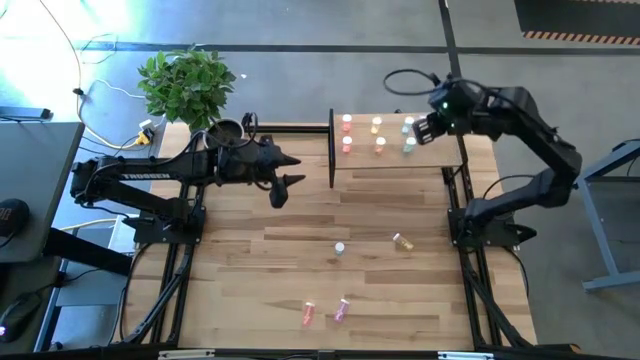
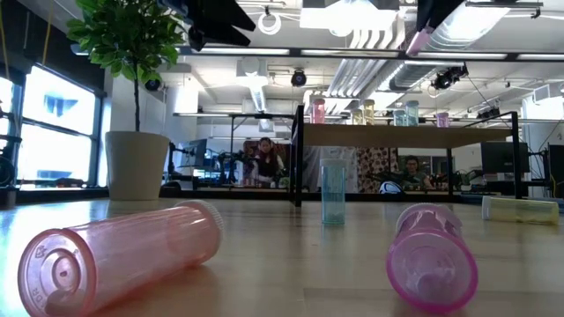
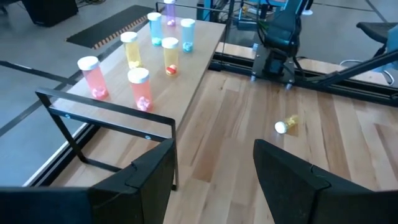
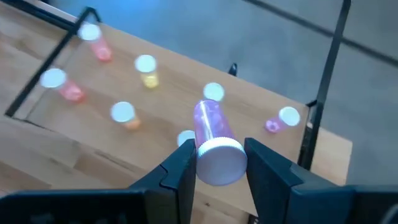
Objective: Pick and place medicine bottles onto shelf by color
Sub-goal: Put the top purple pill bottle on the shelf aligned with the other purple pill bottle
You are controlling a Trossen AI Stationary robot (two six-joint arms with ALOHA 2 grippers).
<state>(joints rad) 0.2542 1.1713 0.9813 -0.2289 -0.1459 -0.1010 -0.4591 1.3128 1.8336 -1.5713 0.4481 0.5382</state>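
In the high view the right gripper [image 1: 425,130] hangs over the right end of the shelf [image 1: 440,160], in the upper right of the frame. Its wrist view shows its fingers [image 4: 177,171] clamped on a magenta bottle [image 4: 213,140]: the white cap sits between the two fingertips and the body juts forward beyond them, above the board. Below it, bottles stand on the shelf in pairs: two red-pink [image 4: 69,90] at the upper left of that frame, two yellow [image 4: 148,76] nearer the middle, pale ones right around the held bottle, and one magenta [image 4: 281,120] at the right.

The left gripper [image 1: 283,178] waits above the surface left of centre in the high view, just left of the shelf's black end frame [image 1: 331,148]. Its fingers [image 3: 152,171] stand apart with nothing between them.

Four bottles remain on the surface in the lower half of the high view: a pale one [image 1: 340,247] upright at centre, a yellow one [image 1: 403,242] lying to its right, and lower down a red-pink one [image 1: 308,314] and a magenta one [image 1: 341,309] lying side by side, well apart from both grippers.

A potted plant [image 1: 188,85] stands at the surface's upper left corner.
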